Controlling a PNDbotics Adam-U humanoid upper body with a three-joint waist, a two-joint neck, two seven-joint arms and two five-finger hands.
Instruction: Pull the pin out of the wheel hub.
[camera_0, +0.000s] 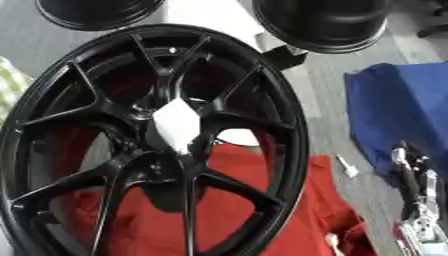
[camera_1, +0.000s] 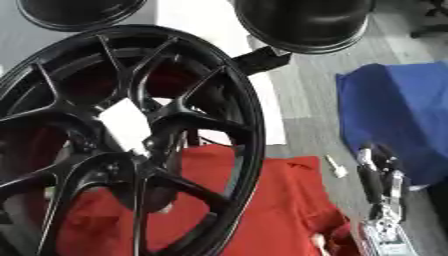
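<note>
One big black wheel hub (camera_0: 149, 145) fills my view, tilted up on a red cloth (camera_0: 262, 215), which I judge is padding against scratches. Two more dark rims sit at eleven o'clock (camera_0: 96, 12) and one o'clock (camera_0: 324, 22), seemingly set aside. One blue cloth (camera_0: 402, 110) lies at three o'clock. My right hand (camera_1: 378, 185) waits at four o'clock, fingers up and relaxed, holding nothing; left hand not visible. One white piece (camera_0: 178, 123) sits at the hub's centre, likely the pin. One small white bit (camera_0: 347, 166) lies loose near the hand.
</note>
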